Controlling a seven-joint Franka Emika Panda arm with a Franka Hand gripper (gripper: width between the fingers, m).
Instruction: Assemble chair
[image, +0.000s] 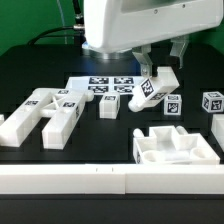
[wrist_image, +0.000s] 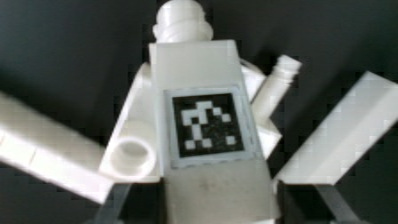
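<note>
One matte white bar (image: 143, 97), a black-and-white tag (wrist_image: 208, 125) on its face, tilted, clamped in the end effector (image: 160, 68) right of centre.

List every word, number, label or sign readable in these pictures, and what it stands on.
No words or numbers can be read anywhere.
The only signs are square black-and-white pattern tags, on the matte white plastic pieces and the flat white marker board.

Gap between bars (image: 60, 118) and seat block (image: 176, 148) passable; cube (image: 172, 101) beside gripped bar (image: 148, 92)
</note>
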